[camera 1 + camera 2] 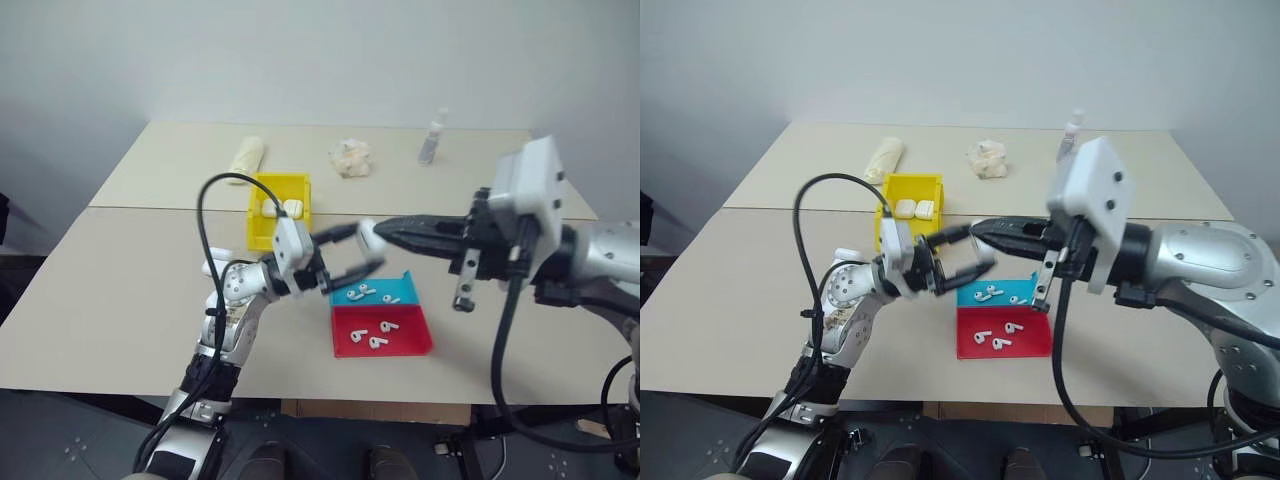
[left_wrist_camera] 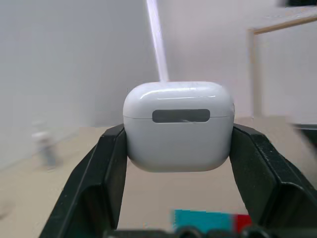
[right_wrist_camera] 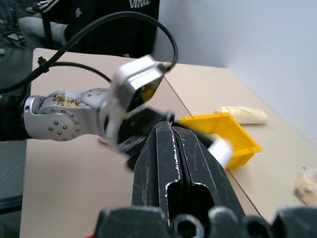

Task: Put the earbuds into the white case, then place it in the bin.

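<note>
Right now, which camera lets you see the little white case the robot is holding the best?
The left wrist view: the white case sits front and centre, lid shut, clamped between the left gripper's black fingers. Both eye views show it as a small white blob at the fingertips above the blue tray. The right wrist view shows a blurry white bit beside the bin.

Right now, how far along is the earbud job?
Two cases already lie in the yellow bin. The left gripper holds a white case with its lid closed; the right gripper is shut beside it. Earbuds remain in the blue and red trays.
</note>
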